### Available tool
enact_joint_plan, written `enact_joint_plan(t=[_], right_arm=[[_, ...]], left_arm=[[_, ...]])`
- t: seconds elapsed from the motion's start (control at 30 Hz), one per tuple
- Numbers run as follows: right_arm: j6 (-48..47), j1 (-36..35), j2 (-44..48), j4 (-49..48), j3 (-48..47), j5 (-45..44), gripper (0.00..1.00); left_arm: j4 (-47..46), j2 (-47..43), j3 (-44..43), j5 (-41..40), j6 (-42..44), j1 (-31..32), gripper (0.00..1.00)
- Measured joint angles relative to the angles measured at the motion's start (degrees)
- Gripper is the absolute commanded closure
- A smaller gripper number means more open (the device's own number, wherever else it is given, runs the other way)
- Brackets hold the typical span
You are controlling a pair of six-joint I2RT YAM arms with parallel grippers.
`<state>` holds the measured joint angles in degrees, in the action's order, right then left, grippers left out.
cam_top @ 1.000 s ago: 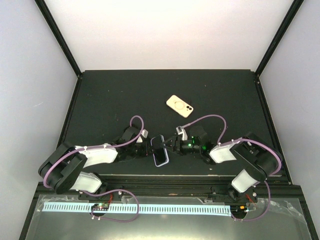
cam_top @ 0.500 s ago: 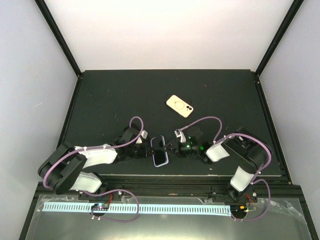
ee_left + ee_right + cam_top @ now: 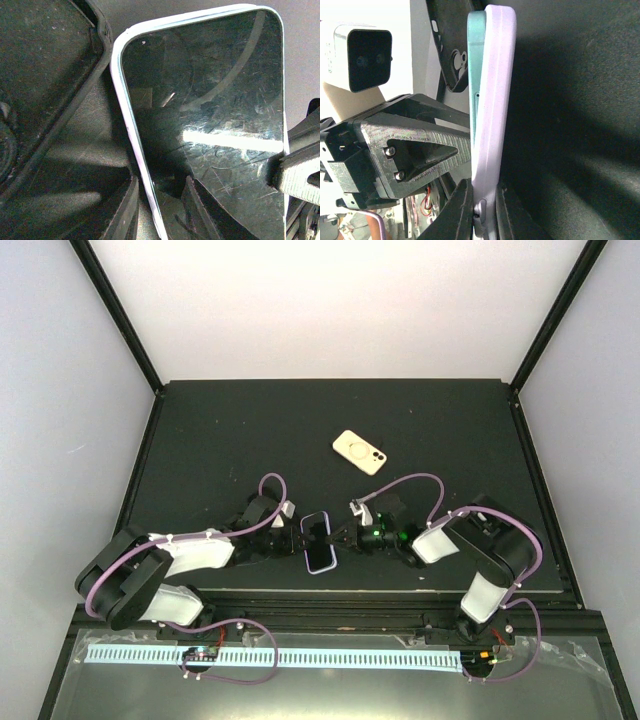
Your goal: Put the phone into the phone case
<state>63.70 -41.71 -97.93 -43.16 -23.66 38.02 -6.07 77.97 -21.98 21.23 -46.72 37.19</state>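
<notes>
I have the phone [image 3: 319, 545] between the two arms, at the near middle of the table [image 3: 240, 430], with its dark screen facing up in the overhead view. A lilac phone case [image 3: 495, 100] lies against its back. From the right wrist I see the phone's teal side running flush beside the lilac edge, the two touching along the whole length that shows. From the left wrist a pale rim runs round the far and left sides of the glass, so the case wraps at least those. I cannot tell whether the phone is seated all the way in, nor whether it rests on the table or hangs just above it.

My left gripper [image 3: 159, 212] comes in from the left and pinches the phone's left long edge. One of its fingers [image 3: 200, 210] lies on the glass and the other sits behind the rim.

My right gripper [image 3: 480, 210] reaches in from the right with its fingers pressed tight on the opposite long edge, the lilac case caught between them. One of those fingers [image 3: 300, 175] shows at the right side of the glass in the left wrist view. The left arm's white camera housing [image 3: 362, 52] faces me from just beyond the phone.

Farther back and slightly right, well apart from both grippers, a cream case [image 3: 359, 451] lies flat, its ring and camera cut-out showing
</notes>
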Motion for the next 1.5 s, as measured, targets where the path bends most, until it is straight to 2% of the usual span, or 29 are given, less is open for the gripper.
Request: enact_joint_plan(t=[0.07, 0.13, 0.3, 0.4, 0.53, 0.63, 0.93, 1.17, 1.4, 1.5], right_arm=[[-0.5, 0.0, 0.0, 0.2, 0.0, 0.0, 0.77], [-0.9, -0.1, 0.1, 0.6, -0.2, 0.1, 0.76], [-3.6, -0.3, 1.2, 4.7, -1.6, -0.1, 0.9], [-5.8, -0.3, 2.7, 8.3, -1.9, -1.2, 0.92], [-8.9, -0.4, 7.7, 12.3, -1.9, -3.2, 0.92], [-10.6, -0.4, 12.7, 13.3, -1.6, -3.5, 0.93], [-11.7, -0.4, 28.8, 12.7, 2.6, -1.9, 0.92], [-10.7, -0.4, 39.6, 13.6, 5.6, 0.1, 0.91], [-7.8, -0.4, 42.2, 12.4, 5.6, 2.0, 0.9], [-6.4, -0.4, 41.6, 11.0, 5.6, 2.9, 0.9]], left_arm=[[0.0, 0.0, 0.0, 0.0, 0.0, 0.0, 0.72], [0.0, 0.0, 0.0, 0.0, 0.0, 0.0, 0.72], [0.1, -0.3, 0.1, 0.1, 0.0, 0.0, 0.69], [0.1, -1.1, 0.3, 0.6, -0.3, 0.0, 0.61], [1.0, -4.8, 0.5, 2.0, -0.9, 0.0, 0.43], [1.9, -10.7, 0.8, 3.2, -1.4, 0.0, 0.39], [0.8, -23.8, 1.9, 9.4, -4.0, -1.0, 0.39], [-10.0, -29.2, 7.5, 15.4, -10.3, -1.2, 0.49], [-18.4, -31.0, 8.1, 18.6, -14.2, -1.2, 0.51], [-21.0, -30.2, 8.3, 19.8, -15.5, -1.2, 0.6]])
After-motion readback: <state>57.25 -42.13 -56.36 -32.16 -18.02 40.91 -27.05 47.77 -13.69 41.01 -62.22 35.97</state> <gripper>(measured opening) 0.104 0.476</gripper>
